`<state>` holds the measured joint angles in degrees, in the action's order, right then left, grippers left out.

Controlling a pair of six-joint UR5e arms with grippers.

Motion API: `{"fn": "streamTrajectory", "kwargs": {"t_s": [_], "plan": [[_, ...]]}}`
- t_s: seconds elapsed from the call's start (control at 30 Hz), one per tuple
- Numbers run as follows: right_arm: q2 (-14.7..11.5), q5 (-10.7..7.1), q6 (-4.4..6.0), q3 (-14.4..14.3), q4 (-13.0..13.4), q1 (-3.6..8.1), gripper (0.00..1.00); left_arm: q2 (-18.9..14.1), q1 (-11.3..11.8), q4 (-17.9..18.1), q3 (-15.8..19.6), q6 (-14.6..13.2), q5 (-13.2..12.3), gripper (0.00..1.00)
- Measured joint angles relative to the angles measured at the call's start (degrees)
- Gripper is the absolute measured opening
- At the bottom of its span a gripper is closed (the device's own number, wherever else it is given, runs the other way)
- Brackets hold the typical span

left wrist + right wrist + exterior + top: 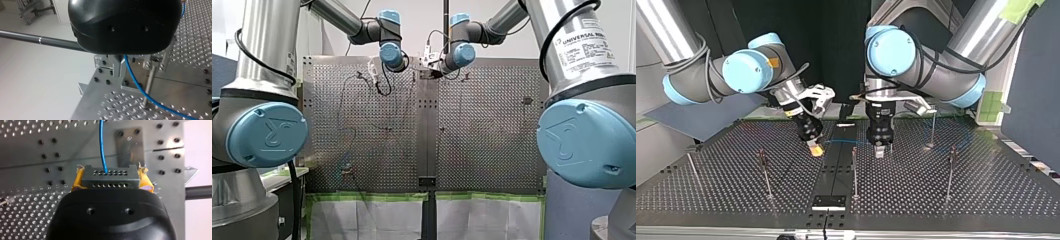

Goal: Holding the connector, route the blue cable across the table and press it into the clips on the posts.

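Right claw: my right claw (816,149) was closed on the grey connector (110,179), with a yellow pad (147,185) on each side of it.
Blue cable: the blue cable (102,145) left the connector's upper row of holes and ran ahead over the bench (986,190). In the top view it stretched between my two claws.
Left claw: my left claw (879,151) hung low over the bench, near my right. The cable came out from under its black body. I could not tell how far open it was.
Post: the cable passed the foot of a thin metal post (149,85).

Two arms (736,72) (936,75), one cable (102,145), one connector (110,178)
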<state>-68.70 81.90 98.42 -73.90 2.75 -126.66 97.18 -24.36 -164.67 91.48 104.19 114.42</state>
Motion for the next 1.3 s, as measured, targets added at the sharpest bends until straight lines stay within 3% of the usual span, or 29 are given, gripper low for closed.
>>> {"fn": "streamTrajectory", "kwargs": {"t_s": [0.4, 0.9, 1.3], "plan": [[0.59, -2.61, 0.45, 0.83, 0.24, 1.99, 0.0, 3.95, 1.39, 1.94, -0.01, -0.07, -2.28, 0.0], [1.05, -3.65, 0.56, 1.11, 0.66, 3.49, 0.0, 6.98, 3.18, 4.96, -0.72, 0.17, -6.03, 0.0], [1.29, -4.53, 0.15, 1.4, 1.73, 4.33, 0.0, 8.05, 4.42, 7.41, -1.52, 0.86, -7.18, 0.0]]}}
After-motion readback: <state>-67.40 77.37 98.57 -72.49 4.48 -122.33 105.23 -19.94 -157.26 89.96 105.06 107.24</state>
